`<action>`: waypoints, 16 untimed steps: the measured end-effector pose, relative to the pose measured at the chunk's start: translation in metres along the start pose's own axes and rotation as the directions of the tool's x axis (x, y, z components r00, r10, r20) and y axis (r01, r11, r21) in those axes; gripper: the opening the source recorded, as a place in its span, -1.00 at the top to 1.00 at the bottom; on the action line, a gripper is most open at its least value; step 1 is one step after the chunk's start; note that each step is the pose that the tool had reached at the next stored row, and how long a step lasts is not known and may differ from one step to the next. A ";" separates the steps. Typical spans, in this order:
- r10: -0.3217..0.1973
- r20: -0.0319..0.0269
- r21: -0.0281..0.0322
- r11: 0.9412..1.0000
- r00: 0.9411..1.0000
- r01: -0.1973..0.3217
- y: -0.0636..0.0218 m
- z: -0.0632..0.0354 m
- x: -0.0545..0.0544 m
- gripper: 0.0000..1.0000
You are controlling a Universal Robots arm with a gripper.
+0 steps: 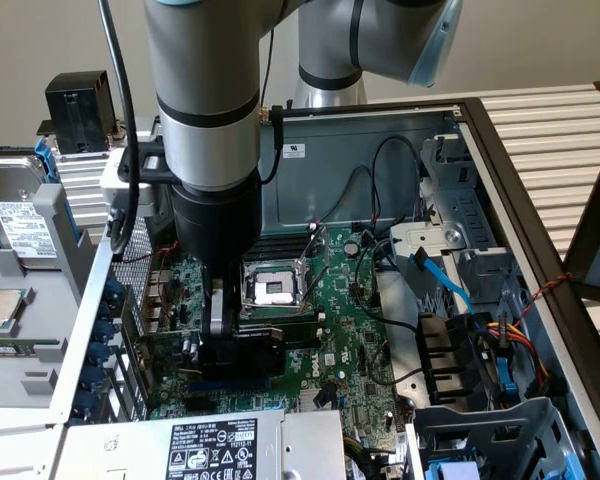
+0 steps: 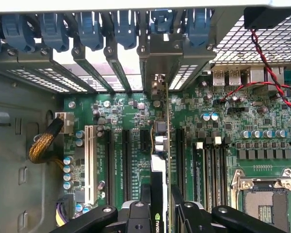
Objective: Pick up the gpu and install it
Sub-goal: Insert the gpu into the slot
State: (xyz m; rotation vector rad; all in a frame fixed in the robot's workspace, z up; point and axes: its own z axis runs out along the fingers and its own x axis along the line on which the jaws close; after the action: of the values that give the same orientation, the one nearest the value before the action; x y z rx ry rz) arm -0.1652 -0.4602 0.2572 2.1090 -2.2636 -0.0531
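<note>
The gpu point(image 1: 252, 352), a short card with a black shroud, stands on edge low over the green motherboard point(image 1: 350, 330) inside the open computer case. My gripper point(image 1: 230, 350) reaches straight down and is shut on it. In the wrist view the gpu point(image 2: 158, 184) runs edge-on from between my gripper point(image 2: 159, 217) fingers to its silver end bracket point(image 2: 157, 58), which stands at the case's rear slot openings. It lines up with the black expansion slots point(image 2: 121, 160). Whether the card's edge is down in a slot is hidden.
The CPU socket point(image 1: 273, 288) lies just beyond the card. Blue slot clips point(image 2: 87, 29) line the rear wall. A power supply point(image 1: 210, 445) sits at the near edge. The drive cage point(image 1: 460, 220) and loose cables point(image 1: 450, 290) are on the exterior view's right. A hard drive point(image 1: 20, 225) sits outside the case.
</note>
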 end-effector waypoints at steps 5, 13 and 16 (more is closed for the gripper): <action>0.000 -0.001 0.000 1.000 1.000 0.000 0.0000 0.0001 0.000 0.47; 0.000 -0.002 0.000 1.000 1.000 0.000 0.0000 0.0008 0.000 0.47; 0.000 -0.002 0.000 1.000 1.000 0.000 0.0000 0.0011 0.000 0.47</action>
State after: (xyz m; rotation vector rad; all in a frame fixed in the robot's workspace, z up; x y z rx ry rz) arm -0.1652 -0.4600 0.2561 2.1078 -2.2626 -0.0509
